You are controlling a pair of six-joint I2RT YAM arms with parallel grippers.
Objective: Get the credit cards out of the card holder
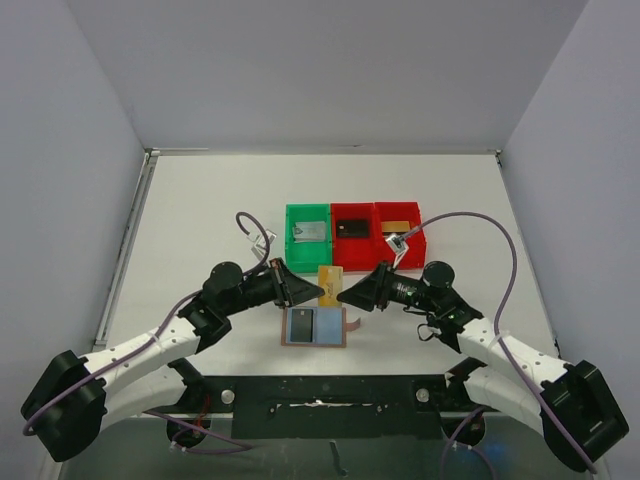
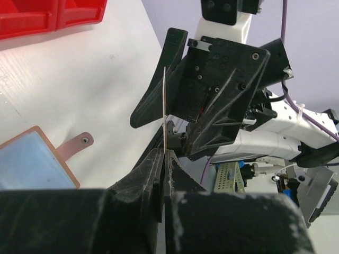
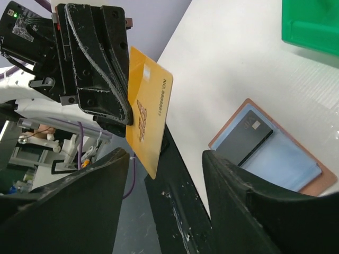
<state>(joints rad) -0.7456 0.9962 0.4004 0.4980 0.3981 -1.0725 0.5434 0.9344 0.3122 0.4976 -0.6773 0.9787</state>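
Observation:
My left gripper (image 1: 318,292) is shut on a gold-tan credit card (image 1: 330,282) and holds it upright above the table. In the left wrist view that card (image 2: 164,106) shows edge on between my shut fingertips (image 2: 159,161). My right gripper (image 3: 164,180) faces it and stands open. The gold card's (image 3: 145,121) lower corner hangs between the right gripper's fingers without touching either. The brown card holder (image 1: 340,330) lies open flat below, with a black credit card (image 3: 243,137) in its blue-grey pocket.
Behind the arms stand a green bin (image 1: 290,215) with a silver card and two red bins (image 1: 375,212), one with a black card, one with a gold card. The holder's strap tab (image 2: 74,147) sticks out on the table. A black mounting rail runs along the near edge.

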